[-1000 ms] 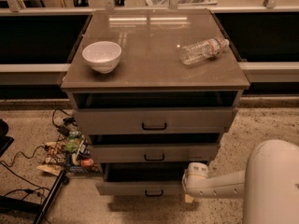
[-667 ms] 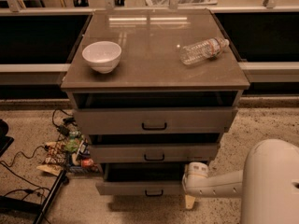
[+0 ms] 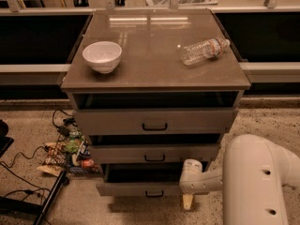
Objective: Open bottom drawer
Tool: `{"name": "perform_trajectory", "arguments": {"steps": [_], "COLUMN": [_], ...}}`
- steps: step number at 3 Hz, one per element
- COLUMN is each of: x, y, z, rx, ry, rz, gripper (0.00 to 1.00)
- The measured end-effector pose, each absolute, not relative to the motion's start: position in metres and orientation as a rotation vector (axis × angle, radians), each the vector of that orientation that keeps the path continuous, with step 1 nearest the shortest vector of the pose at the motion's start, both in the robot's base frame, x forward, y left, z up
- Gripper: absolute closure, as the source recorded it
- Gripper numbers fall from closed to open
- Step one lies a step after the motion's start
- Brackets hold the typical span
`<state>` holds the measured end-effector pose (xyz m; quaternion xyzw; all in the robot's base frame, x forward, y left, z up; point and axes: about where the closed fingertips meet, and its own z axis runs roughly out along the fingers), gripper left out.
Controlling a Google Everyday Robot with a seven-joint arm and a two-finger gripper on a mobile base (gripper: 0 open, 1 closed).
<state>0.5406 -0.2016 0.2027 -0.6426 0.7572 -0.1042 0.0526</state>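
The white arm (image 3: 255, 182) stands well right of the bottom drawer (image 3: 126, 188). Its slim forearm extends left to the wrist at the drawer's right front corner. The gripper (image 3: 187, 202) points down, just below that corner.

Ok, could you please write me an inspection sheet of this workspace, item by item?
Surface: grey cabinet top holds a white bowl and a plastic bottle lying on its side.
Job's things: bottom drawer partly open.
Clutter: snack packets on the floor, left of the cabinet.
Grippers: gripper low, at the bottom drawer's right end.
Cables: black cables on the floor, left.
Surroundings: speckled floor.
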Motion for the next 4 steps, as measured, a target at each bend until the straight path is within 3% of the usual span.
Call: {"name": "perform_trajectory", "arguments": {"steps": [1, 2, 4], "x": [0.541, 0.531, 0.486], "y": [-0.203, -0.207, -0.211], "z": [0.191, 0.174, 0.172], "rx": [-1.949, -1.926, -1.949], "ry": [2.356, 2.399, 2.459], "rz": [-0.308, -0.233, -0.017], "gripper": [0.0, 0.15, 0.61]}}
